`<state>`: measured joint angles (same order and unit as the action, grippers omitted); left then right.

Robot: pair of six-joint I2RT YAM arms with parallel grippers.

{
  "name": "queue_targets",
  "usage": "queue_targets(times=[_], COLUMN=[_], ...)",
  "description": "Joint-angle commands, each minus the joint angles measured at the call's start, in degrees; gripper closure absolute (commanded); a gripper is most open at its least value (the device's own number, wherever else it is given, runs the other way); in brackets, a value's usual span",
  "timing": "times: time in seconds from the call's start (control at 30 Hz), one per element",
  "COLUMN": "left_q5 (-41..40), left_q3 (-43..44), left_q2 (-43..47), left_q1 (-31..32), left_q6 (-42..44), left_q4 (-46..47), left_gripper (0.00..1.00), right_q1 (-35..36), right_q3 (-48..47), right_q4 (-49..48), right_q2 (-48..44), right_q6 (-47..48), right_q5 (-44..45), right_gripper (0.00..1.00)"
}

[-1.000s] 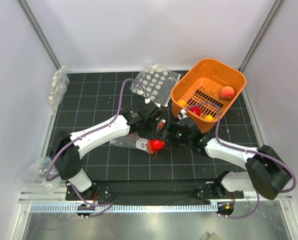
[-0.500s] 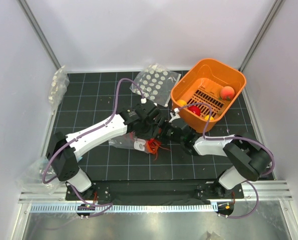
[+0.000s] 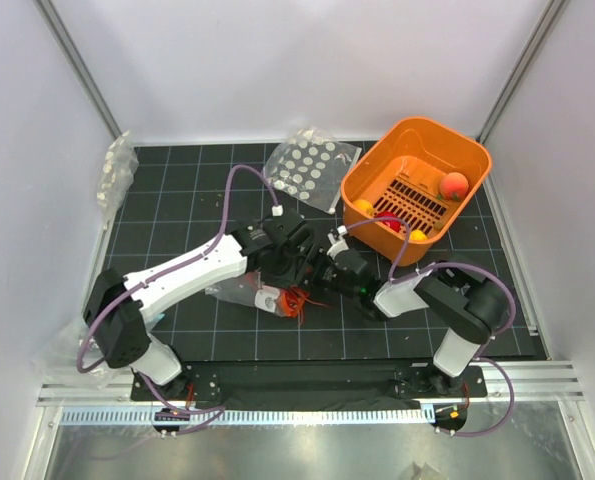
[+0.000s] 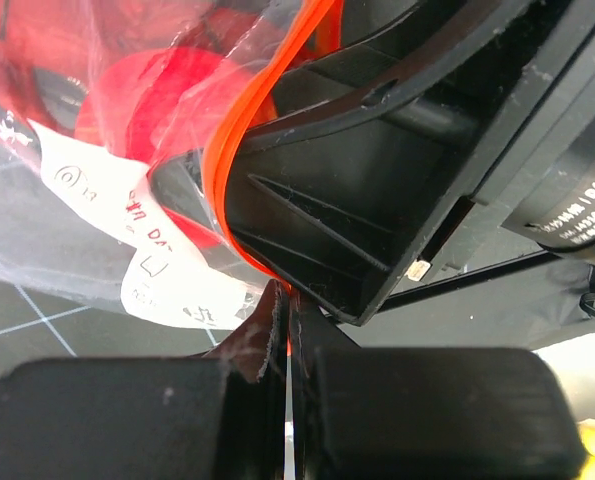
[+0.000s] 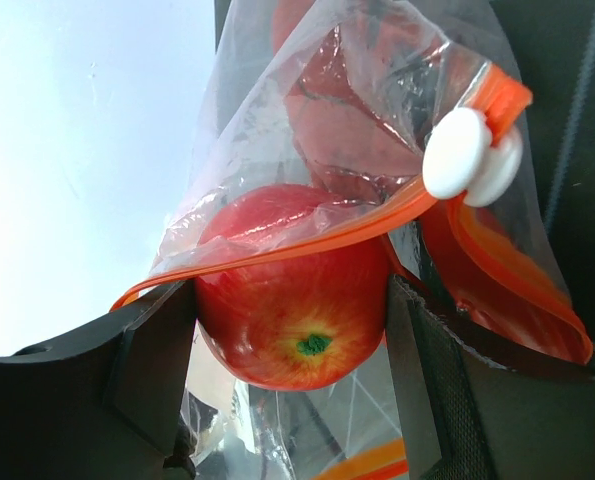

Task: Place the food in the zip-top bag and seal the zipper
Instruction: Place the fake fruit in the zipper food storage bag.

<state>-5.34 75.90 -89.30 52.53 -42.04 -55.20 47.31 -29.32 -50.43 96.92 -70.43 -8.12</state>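
Observation:
The zip-top bag [image 3: 239, 294] lies clear and crumpled on the black mat at the centre. My left gripper [image 4: 285, 300] is shut on its orange zipper [image 4: 239, 130] at the mouth's edge. Red food [image 4: 127, 90] shows through the plastic. My right gripper [image 5: 289, 330] is shut on a round red fruit [image 5: 292, 310] with a yellow-green base, and it sits in the bag's mouth with the zipper strip [image 5: 307, 245] draped over it. A white slider [image 5: 472, 155] rides the strip. Thin red tentacles [image 3: 299, 300] poke out below both grippers [image 3: 295, 270].
An orange slotted basket [image 3: 469, 150] at the back right holds a peach-coloured fruit [image 3: 455, 185] and other pieces. A clear bag of white discs [image 3: 307, 165] lies behind the grippers. More clear bags lie at the far left [image 3: 117, 175] and near left [image 3: 72, 350].
My right gripper has moved left with the red fruit, up to the bag's mouth beside the left gripper. The fruit no longer shows from above. The left gripper kept its hold on the zipper.

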Motion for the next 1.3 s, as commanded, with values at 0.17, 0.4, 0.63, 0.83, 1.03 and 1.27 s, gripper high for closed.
queue_targets(times=[0.17,0.4,0.63,0.83,1.03,1.27], left_q5=[0.51,0.6,0.6,0.42,0.6,0.86], left_q3=[-6.29,-7.78,-9.63,-9.8,-9.8,-9.89], left_q2=[7.91,9.4,10.72,11.78,11.95,12.13], left_q1=[-0.24,-0.24,-0.24,-0.24,-0.15,-0.24], left_q6=[-3.05,-3.13,-3.57,-3.57,-3.75,-3.84], left_q4=[11.6,11.34,11.78,11.52,11.43,11.52], left_gripper=[1.0,1.0,1.0,1.0,1.0,1.0], right_q1=[2.44,2.61,3.14,4.28,5.6,5.95], right_q3=[2.42,1.11,0.93,0.41,-0.91,1.28], right_q4=[-6.0,5.4,10.8,4.3,2.63,-2.65], right_q2=[-2.25,-8.41,-11.67,-6.5,-4.38,-3.23], right_q6=[1.09,6.18,8.82,5.75,4.78,2.23], right_q5=[-3.13,-1.47,-0.58,-2.95,-4.09,-3.66], right_gripper=[0.29,0.22,0.08,0.56,0.68,0.25])
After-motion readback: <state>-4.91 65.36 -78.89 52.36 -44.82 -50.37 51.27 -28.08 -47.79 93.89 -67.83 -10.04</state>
